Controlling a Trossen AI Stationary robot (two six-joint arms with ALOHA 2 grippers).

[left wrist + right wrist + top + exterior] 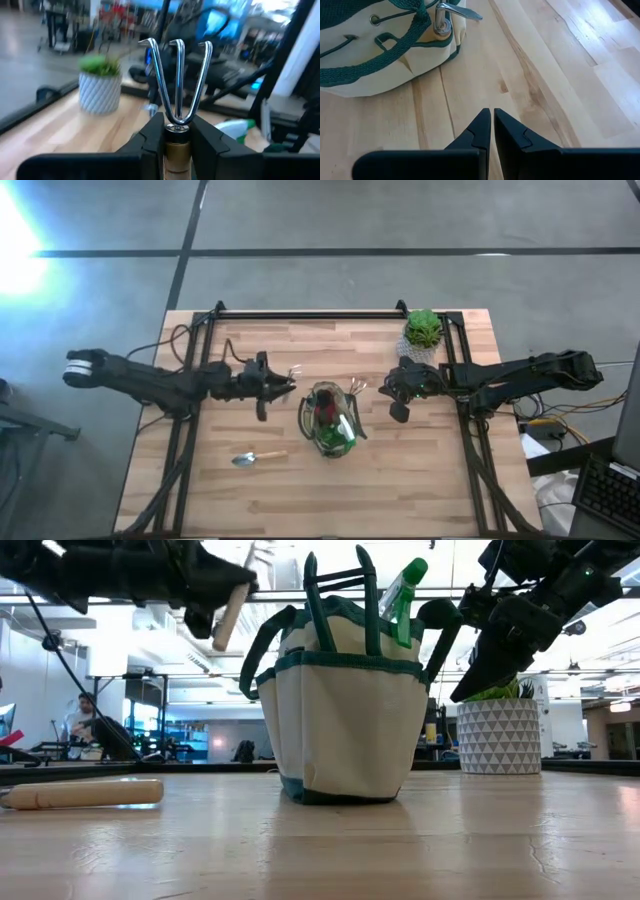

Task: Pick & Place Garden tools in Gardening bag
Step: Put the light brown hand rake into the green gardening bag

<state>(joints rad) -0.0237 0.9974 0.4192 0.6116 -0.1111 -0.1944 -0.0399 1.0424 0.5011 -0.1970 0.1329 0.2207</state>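
Observation:
My left gripper (272,387) is left of the bag and above the table, shut on the wooden-handled fork (176,75). The fork's three metal prongs (293,370) point mostly up. The olive-tan gardening bag (331,420) stands upright at the table's middle with a green bottle (405,585) and other tools inside. A metal tool (442,14) sticks out of its side pocket. The trowel (258,457) lies flat on the table, near-left of the bag. My right gripper (492,120) is shut and empty, right of the bag and above the table. My left gripper pinches the fork's wooden handle (177,150) between its two fingers, just behind the metal collar. The prongs stick out past the fingertips (150,131). The handle's free end (229,618) slants down below the gripper. The fork is lifted clear of the table.
A green plant in a white patterned pot (423,332) stands at the far right, close behind my right arm. Black frame rails (300,313) run along the table's far, left and right sides. Bare wood (330,500) lies toward the near edge.

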